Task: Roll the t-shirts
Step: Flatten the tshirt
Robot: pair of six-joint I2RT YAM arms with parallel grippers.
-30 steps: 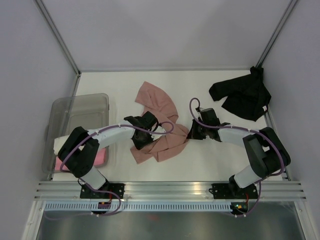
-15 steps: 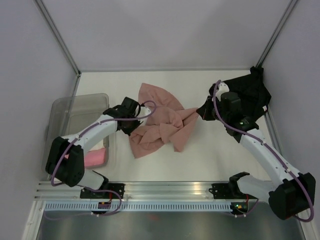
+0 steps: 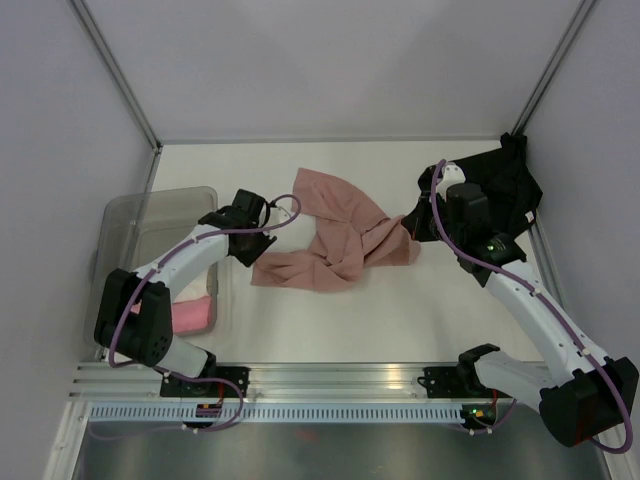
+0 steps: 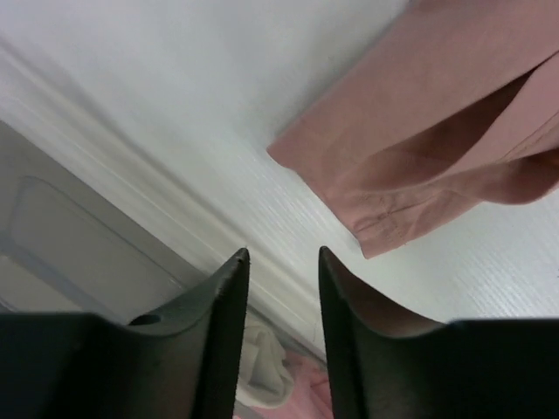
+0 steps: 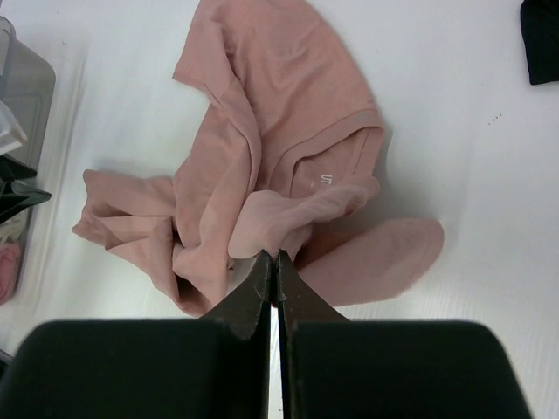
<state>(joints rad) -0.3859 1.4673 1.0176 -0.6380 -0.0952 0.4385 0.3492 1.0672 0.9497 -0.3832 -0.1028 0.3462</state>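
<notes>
A salmon-pink t-shirt [image 3: 335, 210] lies crumpled and unrolled in the middle of the white table [image 3: 300, 330]. The right gripper [image 5: 275, 255] is pinched shut on a raised fold at the shirt's right edge, seemingly to pull it flat. The left gripper [image 4: 279, 253] hovers half-open and empty near the shirt's left corner, probably positioned to grab it. A black t-shirt [image 3: 495, 190] lies at the far right.

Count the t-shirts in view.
4: salmon-pink one crumpled mid-table, black one far right corner, bright-pink roll and cream roll in the bin; more may be hidden there.
</notes>
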